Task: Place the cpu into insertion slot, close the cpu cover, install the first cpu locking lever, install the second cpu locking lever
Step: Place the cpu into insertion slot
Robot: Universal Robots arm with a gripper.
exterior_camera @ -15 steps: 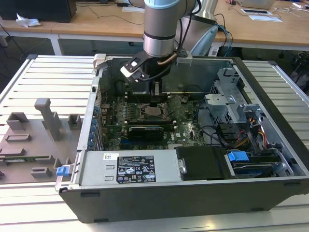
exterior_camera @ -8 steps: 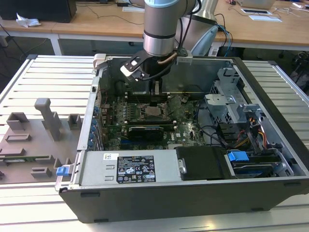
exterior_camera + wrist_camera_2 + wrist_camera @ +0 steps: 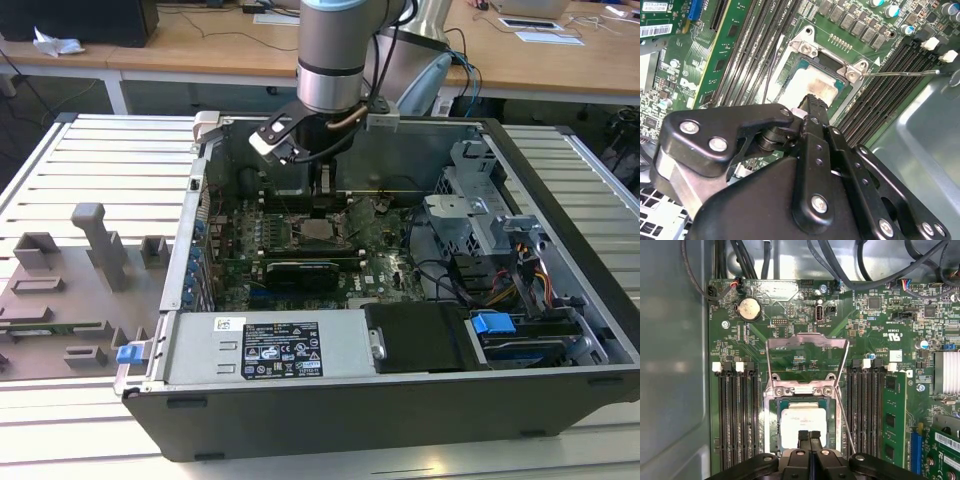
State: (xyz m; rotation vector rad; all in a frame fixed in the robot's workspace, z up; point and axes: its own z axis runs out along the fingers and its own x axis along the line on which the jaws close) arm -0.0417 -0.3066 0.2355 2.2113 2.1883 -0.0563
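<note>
Cpu (image 3: 800,422) seated in insertion slot (image 3: 769,420); cpu cover (image 3: 807,342) stands open, locking lever (image 3: 845,421) unlatched, so cover and both levers outstanding; gripper (image 3: 809,434) fingers pinched together, empty, over the cpu.

- in the first wrist view the closed fingers (image 3: 803,439) cover the near edge of the cpu (image 3: 801,420), and the body of the gripper (image 3: 810,435) hides the near side of the insertion slot (image 3: 773,426).
- whether the fingers touch the cpu cannot be told in either wrist view.
- the thin lever (image 3: 844,420) runs out of sight behind the gripper.
- in the second wrist view the gripper's black body blocks the near part of the motherboard (image 3: 700,75).
- in the exterior view the arm (image 3: 335,50) is cut off by the top edge, the cpu is too small to judge its seating, and the grey fixture plate (image 3: 60,300) is cut by the exterior view's left edge.
</note>
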